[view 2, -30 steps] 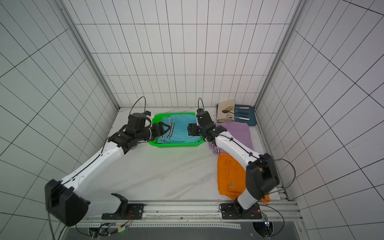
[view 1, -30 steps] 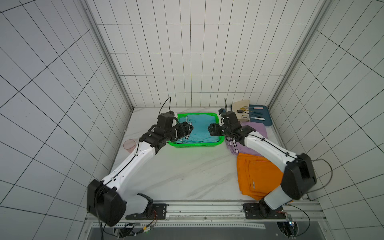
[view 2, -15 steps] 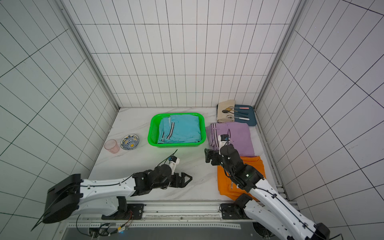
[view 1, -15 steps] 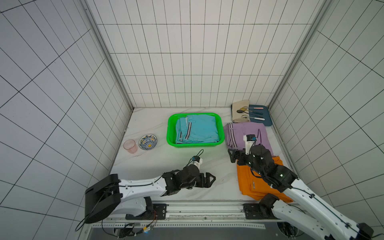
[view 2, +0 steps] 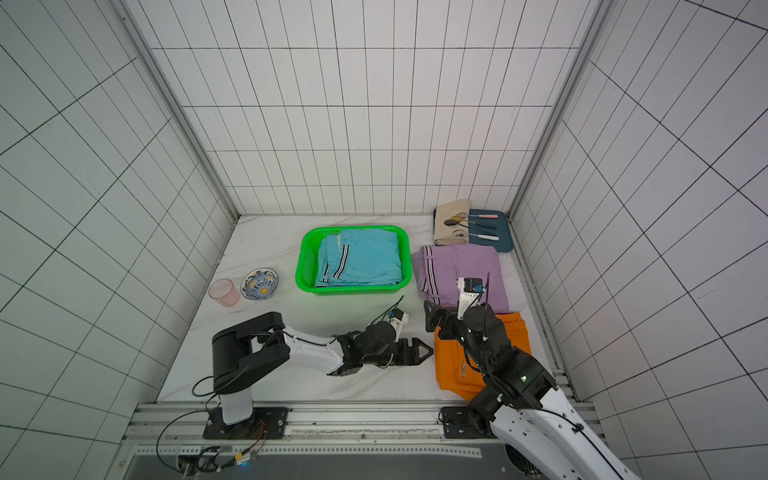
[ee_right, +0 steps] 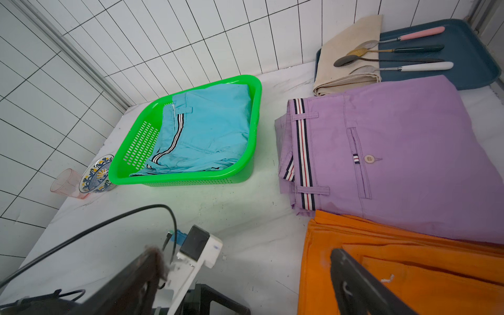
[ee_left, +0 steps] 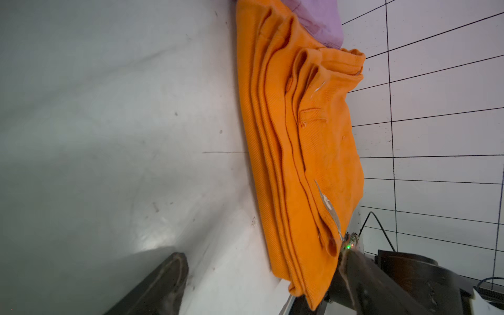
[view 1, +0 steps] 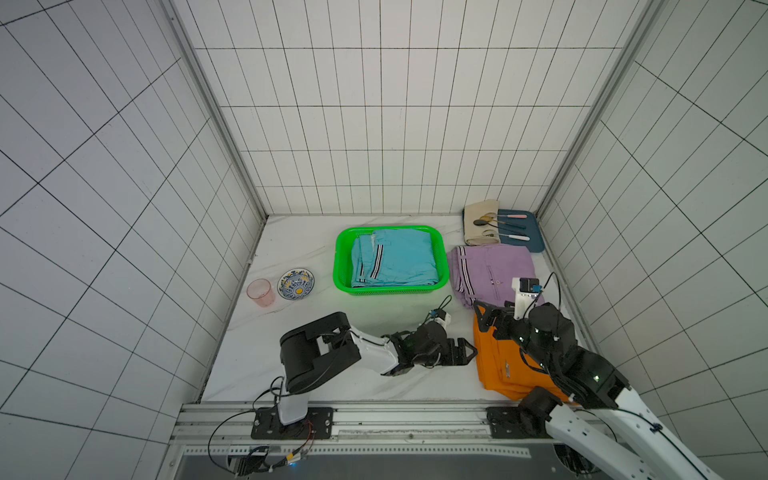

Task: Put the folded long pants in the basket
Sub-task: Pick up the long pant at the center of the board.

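Hovering at the orange pants (view 1: pixel 500 368).
Holding left end effector (view 1: pixel 467 352) and right end effector (view 1: pixel 484 318) released, empty, near the table (view 1: pixel 332 324) front edge.

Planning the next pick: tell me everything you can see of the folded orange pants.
The orange pants are a flat rectangular bundle of twill-like cloth folded in several layers, a welt pocket on top. They lie on the white table by the right wall, far end touching the lilac pants. The open left claw sits beside their edge, not gripping.

Pink cup (view 1: pixel 260 292) just beside patterned bowl (view 1: pixel 296 284), four spoons (ee_right: pixel 390 60) lying across cream cloth (ee_right: pixel 354 32) and blue tray (ee_right: pixel 469 54)
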Robot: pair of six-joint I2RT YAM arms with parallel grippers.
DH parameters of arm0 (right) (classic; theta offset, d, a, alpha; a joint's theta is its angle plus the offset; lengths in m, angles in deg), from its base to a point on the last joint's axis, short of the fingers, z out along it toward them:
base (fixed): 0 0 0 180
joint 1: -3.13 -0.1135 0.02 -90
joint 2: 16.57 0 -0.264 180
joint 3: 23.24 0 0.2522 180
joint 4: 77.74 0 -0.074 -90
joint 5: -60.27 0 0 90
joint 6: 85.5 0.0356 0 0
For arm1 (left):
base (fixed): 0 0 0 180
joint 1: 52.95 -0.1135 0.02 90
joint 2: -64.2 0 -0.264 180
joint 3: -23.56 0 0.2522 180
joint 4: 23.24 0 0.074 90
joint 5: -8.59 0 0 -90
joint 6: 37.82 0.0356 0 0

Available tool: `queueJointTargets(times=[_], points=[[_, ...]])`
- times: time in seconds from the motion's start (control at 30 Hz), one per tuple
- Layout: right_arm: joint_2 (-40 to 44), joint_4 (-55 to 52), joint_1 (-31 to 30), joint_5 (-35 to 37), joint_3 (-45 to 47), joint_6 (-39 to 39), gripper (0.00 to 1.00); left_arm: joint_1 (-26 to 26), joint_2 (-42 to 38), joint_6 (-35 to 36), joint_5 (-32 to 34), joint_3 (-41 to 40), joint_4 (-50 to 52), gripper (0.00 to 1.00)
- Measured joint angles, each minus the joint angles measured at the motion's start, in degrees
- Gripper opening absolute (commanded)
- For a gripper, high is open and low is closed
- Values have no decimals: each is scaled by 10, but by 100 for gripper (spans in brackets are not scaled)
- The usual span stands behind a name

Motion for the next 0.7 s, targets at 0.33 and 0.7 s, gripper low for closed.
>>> queueJointTargets(times=[0.33,0.7], points=[[65,-27,0,7,0,7,99,0,118,-12,-45,124,-13,23],[67,-34,0,20,0,7,99,-23,85,-14,-61,50,-27,0]])
